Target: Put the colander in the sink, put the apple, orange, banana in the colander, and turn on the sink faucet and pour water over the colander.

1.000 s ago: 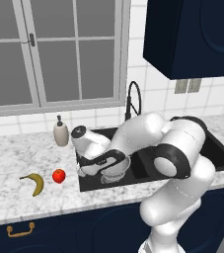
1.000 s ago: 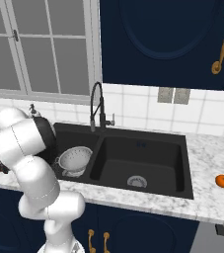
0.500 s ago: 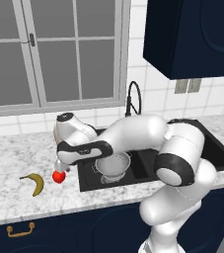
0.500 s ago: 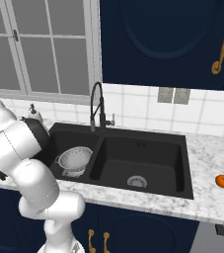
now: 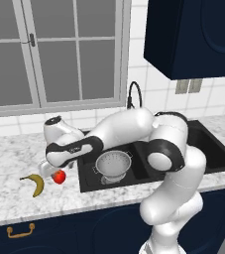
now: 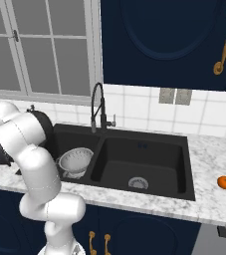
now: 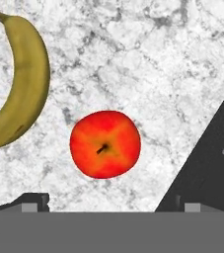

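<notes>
At centre of the hand view we see the apple [image 7: 105, 144] on the marble bench [image 7: 148, 64], between our pincer [image 7: 111, 203] tips, which stand wide open and hold nothing. The banana [image 7: 22, 84] lies at upper left. The colander [image 5: 114, 164] sits in the sink [image 6: 157, 162], left basin; the orange [image 6: 225, 182] rests at far right.

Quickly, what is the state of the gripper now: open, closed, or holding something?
Gripper: open and holding nothing, poised over the small bright red round apple on the marble counter.
</notes>
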